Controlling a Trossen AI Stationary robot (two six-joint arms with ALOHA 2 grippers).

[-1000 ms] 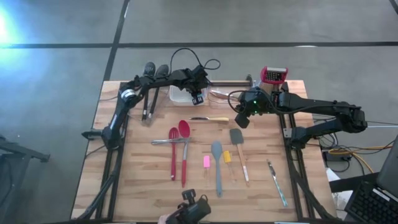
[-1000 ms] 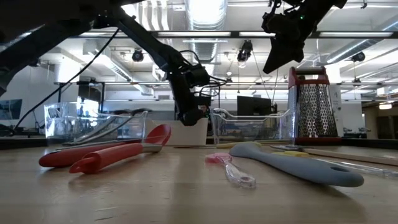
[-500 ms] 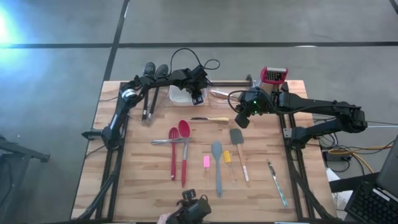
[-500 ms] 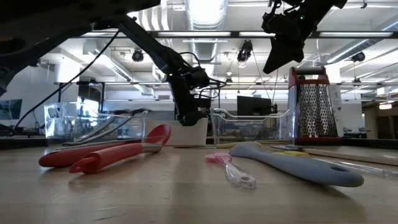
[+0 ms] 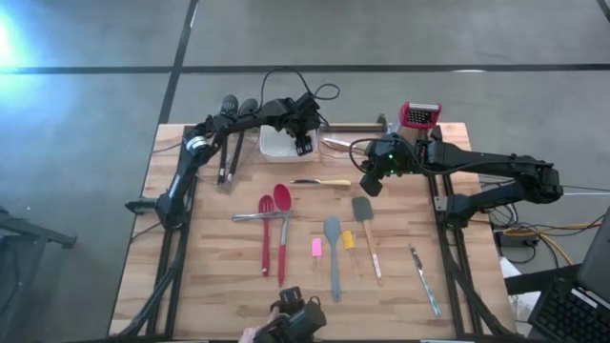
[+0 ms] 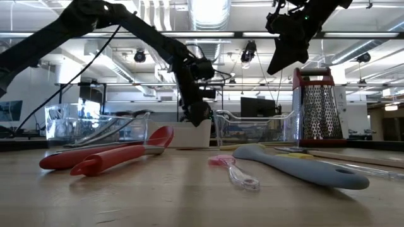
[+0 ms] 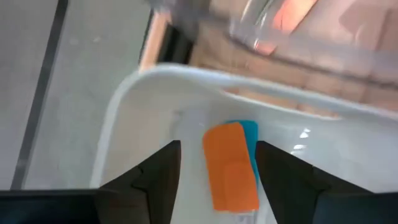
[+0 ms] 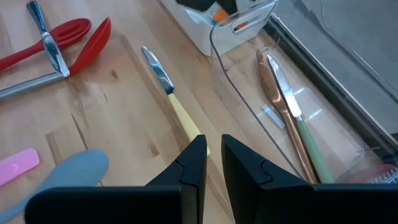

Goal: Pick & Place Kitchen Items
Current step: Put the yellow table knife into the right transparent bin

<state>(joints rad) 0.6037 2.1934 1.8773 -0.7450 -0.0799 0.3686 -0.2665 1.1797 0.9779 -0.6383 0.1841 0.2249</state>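
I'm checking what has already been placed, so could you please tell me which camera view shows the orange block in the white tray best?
The left wrist view: the orange block lies in the white tray, overlapping a blue block, between the open left gripper fingers. The right wrist view shows only an orange sliver; high and low views hide it.

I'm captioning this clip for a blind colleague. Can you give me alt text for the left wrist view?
An orange block lies on a blue block inside the white tray, right ahead of the left pincer, whose two dark fingers stand open on either side of it. Beyond the tray's far rim there is blurred clear plastic over the wooden table.
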